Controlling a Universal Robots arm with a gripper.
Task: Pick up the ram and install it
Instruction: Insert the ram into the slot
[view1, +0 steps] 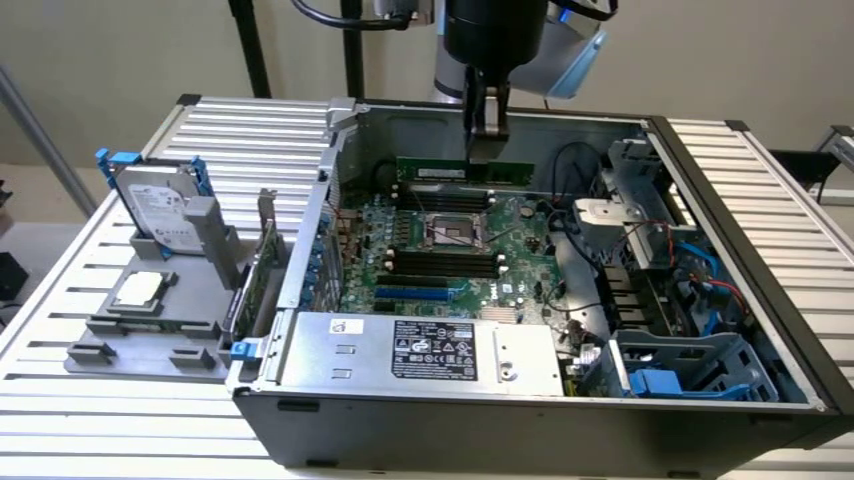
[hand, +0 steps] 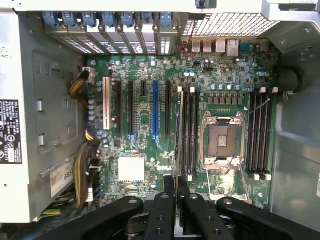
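While the exterior view shows the pincer (view1: 487, 138) clamping the ram (view1: 447, 172), the wrist view reveals the motherboard slots (hand: 190, 132).

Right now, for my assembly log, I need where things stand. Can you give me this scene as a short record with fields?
gripper: shut on the ram
ram: held level above the motherboard, apparently not seated in any slot
memory slots: black, on both sides of the processor socket, no stick seen in them
hard drive: standing on the grey fixture, outside the case at the exterior view's left
processor chip: lying flat on the same fixture
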